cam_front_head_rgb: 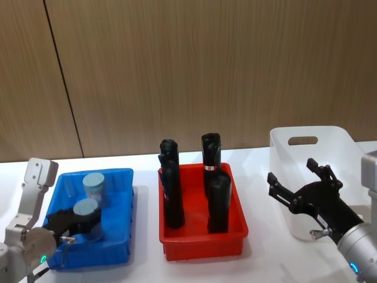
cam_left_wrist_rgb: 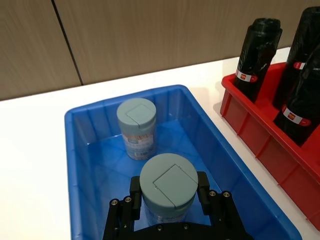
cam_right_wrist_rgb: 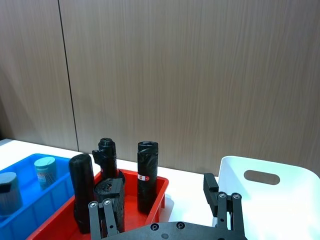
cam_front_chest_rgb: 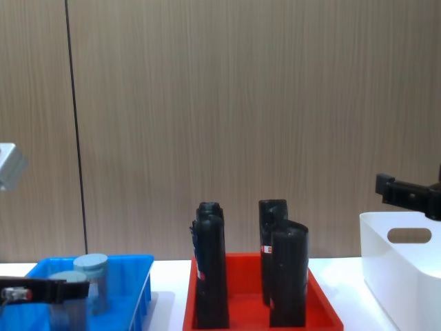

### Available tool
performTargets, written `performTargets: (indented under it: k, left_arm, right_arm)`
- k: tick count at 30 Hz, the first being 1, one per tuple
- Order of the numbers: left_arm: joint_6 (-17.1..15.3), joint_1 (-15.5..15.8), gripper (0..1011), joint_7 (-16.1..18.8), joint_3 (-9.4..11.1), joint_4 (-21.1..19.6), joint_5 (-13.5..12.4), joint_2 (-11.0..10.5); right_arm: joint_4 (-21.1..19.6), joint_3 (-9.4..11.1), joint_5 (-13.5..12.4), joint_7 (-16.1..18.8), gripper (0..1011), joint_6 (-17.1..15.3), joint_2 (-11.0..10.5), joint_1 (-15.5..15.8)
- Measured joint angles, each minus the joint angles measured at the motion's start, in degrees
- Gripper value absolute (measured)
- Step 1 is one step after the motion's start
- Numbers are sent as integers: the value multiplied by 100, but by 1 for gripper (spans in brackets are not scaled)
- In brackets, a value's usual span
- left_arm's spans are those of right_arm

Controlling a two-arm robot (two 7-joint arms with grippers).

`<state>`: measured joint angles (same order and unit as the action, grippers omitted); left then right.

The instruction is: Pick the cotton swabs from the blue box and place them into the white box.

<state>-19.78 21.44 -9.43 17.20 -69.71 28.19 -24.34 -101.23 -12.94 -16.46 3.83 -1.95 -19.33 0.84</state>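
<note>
**Cotton swabs (cam_left_wrist_rgb: pixel 168 175) clamped in blue box (cam_left_wrist_rgb: pixel 80 165)**

Two jars of cotton swabs are stood in the blue box. The nearer is clamped by the left gripper (cam_left_wrist_rgb: pixel 168 190), the farther (cam_left_wrist_rgb: pixel 136 117) left free. The right gripper (cam_front_head_rgb: pixel 290 169) is held spread beside the one white box (cam_front_head_rgb: pixel 341 141).

Two lidded cotton swabs (cam_left_wrist_rgb: pixel 137 125), apparently upright, in blue box (cam_front_head_rgb: pixel 94 254); white box (cam_front_head_rgb: pixel 339 147) apart.

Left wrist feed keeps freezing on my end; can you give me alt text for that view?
The left gripper grips the nearer cotton swab jar, upright in the blue box, one finger on each side. A second jar stands beyond it, and a red tray holding black rolls sits beside the box.
</note>
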Motion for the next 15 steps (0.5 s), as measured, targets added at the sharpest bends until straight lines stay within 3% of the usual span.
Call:
performTargets:
  k: [8, 15]
  left_arm:
    - [217, -316, 668, 304, -71, -620, -130, -195]
    - [481, -617, 668, 361, -157, -1208, -232, -426]
  right_arm:
    - [0, 0, 0, 0, 1002, 0, 0, 0]
    - [0, 0, 0, 0, 1002, 0, 0, 0]
